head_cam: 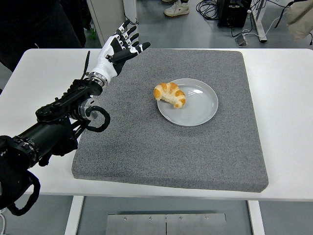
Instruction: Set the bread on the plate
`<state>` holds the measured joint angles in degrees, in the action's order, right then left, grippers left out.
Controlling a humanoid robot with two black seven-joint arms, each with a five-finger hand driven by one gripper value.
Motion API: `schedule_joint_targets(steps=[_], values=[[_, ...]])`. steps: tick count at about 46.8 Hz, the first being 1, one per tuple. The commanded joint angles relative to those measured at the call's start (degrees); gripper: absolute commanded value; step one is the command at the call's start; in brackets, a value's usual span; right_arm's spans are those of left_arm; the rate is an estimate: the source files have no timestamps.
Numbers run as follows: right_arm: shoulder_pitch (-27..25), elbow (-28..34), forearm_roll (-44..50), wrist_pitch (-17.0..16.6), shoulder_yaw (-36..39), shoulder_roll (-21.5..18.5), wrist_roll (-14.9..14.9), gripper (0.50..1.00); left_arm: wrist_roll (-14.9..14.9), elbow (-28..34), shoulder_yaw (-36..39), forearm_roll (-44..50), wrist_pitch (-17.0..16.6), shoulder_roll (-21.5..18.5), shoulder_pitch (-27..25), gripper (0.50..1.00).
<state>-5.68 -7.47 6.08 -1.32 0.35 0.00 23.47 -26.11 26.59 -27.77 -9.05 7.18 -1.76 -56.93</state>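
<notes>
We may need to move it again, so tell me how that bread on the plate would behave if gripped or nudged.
The bread looks puffy and golden, so probably light and soft; a firm squeeze would likely dent it. Its curved shape overhangs the plate rim at the left, so a nudge might tip or slide it onto the grey mat.

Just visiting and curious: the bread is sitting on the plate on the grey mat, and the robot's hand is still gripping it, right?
Not quite. The head view shows the bread resting on the plate on the grey mat, but the left hand is not gripping it: it is raised over the mat's far left corner, fingers spread, well clear of the bread and holding nothing.
</notes>
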Motion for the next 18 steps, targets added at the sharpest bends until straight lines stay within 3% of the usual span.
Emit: schedule_joint_targets(steps=[1,18], values=[[0.1,0.0,0.0,0.0,0.0,0.0,0.0,1.000,-0.1,-0.8,-0.2,0.0,-0.1,-0.2,0.1,0.966],[0.1,0.0,0.1,0.0,0.0,0.0,0.0,1.000,-0.5,-2.9,-0.1,0.7,-0.1,-0.3,0.1,0.966]])
